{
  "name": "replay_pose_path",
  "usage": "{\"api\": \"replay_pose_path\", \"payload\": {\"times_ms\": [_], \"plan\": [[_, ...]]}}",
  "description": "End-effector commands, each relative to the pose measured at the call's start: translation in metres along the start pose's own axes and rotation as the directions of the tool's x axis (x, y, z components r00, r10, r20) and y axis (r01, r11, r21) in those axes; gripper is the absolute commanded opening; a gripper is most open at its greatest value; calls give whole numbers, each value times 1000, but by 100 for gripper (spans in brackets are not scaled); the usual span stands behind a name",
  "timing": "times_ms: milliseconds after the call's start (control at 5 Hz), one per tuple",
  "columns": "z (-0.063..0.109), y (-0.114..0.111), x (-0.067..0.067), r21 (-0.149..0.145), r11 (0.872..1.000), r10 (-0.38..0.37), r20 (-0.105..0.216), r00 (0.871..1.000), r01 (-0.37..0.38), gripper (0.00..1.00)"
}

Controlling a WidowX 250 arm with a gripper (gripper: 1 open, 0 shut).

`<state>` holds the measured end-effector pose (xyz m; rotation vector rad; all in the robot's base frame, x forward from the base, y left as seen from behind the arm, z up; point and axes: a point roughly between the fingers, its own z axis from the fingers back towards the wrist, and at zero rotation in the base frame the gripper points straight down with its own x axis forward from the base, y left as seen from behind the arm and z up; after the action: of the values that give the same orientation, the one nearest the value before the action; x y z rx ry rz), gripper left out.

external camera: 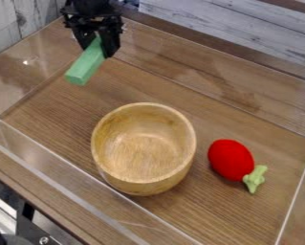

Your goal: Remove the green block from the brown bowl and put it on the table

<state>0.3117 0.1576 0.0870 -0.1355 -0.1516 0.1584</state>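
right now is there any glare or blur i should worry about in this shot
camera view: soft, low-detail picture overall, block edges a bit fuzzy; pale sheen on the table, no glare hiding the bowl; dark jaws blend together, so their fine shape is hard to read

One block [84, 66] and one bowl [143, 148] are in view, along with one toy fruit [230, 160], which carries one stem [255, 178]. There is one gripper [94, 46], and there is one table [219, 77] beneath. That makes one of each kind.
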Motion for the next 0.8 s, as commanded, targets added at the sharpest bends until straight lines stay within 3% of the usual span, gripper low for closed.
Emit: {"api": "replay_pose_path", "payload": {"times_ms": [0,600], "plan": [[12,13,19,24,1000,-20,63,998,18,0],[-7,35,36,17,1000,-15,48,999,15,0]]}}
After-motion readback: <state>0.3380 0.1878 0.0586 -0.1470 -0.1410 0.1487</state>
